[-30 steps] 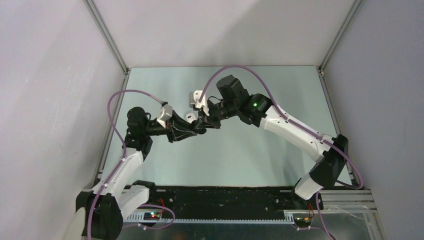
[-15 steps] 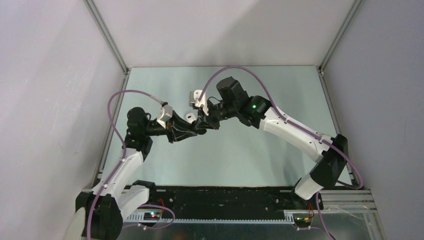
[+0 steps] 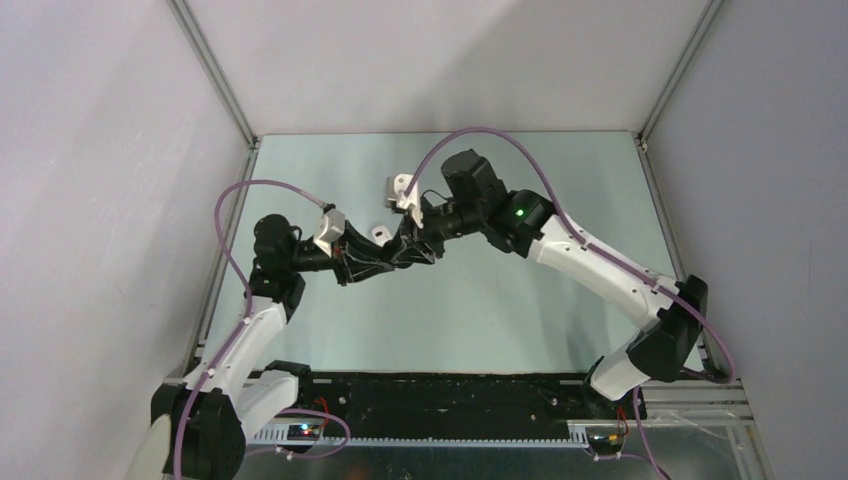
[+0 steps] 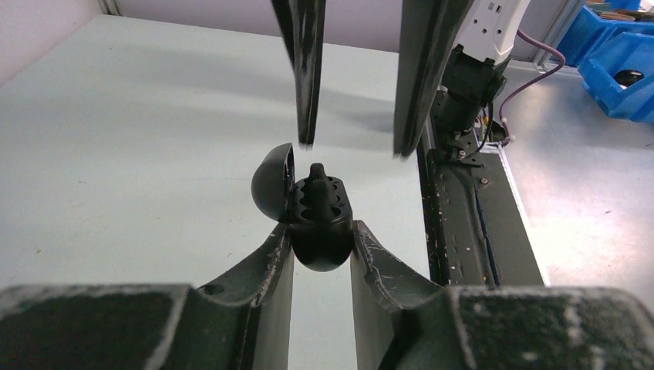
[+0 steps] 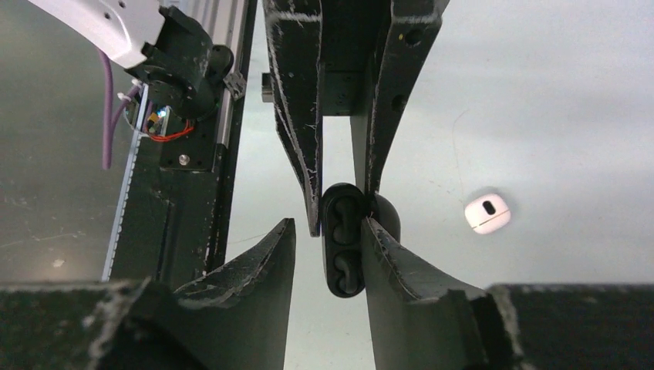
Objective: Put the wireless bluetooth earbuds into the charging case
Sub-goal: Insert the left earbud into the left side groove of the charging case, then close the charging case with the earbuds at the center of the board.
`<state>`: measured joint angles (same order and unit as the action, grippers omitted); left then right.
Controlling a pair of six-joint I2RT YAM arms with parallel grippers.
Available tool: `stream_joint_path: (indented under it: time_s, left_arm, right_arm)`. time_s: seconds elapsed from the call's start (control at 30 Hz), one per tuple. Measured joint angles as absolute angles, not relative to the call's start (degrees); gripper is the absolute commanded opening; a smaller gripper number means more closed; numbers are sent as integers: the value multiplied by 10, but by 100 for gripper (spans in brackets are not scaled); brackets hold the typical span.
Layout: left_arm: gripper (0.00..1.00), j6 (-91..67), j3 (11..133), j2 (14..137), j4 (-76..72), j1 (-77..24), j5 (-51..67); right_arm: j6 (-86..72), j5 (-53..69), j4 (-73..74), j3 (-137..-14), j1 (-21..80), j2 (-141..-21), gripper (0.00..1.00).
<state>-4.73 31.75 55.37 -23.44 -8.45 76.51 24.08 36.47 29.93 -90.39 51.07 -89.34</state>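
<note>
My left gripper [image 4: 321,230] is shut on the black charging case [image 4: 320,253], holding it above the table with its lid [image 4: 270,185] swung open to the left. A black earbud [image 4: 317,176] stands up out of the case's wells. My right gripper [image 4: 355,148] hangs just above it, open, with nothing between its fingers. In the right wrist view the case [image 5: 343,254] sits between my right gripper's [image 5: 328,225] spread fingers, close against the right one. In the top view both grippers meet mid-table, left [image 3: 398,262] and right [image 3: 414,249].
A white pebble-shaped case [image 5: 487,213] lies shut on the table beyond the grippers, also in the top view [image 3: 380,233]. Grey walls enclose the table on three sides. The black rail [image 4: 463,223] with the arm bases runs along the near edge.
My right gripper's jaws have parted and the right arm has drawn slightly back to the right. The left gripper holds the case in the same place.
</note>
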Motion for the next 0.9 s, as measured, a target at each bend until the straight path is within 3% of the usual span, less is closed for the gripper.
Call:
stream_joint_path:
  time_s: [0.17,0.33,0.4,0.9]
  left_arm:
    - [0,-50,317,554,-234,-84,764]
    - [0,-51,317,555,-234,-84,762]
    - [0,-51,317,555,-234,-84,762]
    - [0,-96,338,568,-238,-81,712]
  right_arm:
    - [238,380,313,-914,494,-855,51]
    - [227,385,312,-907,474,-821,83]
    - [221,382,312,-904,469,-823,87]
    - [225,380,346,-905,484,-938,92]
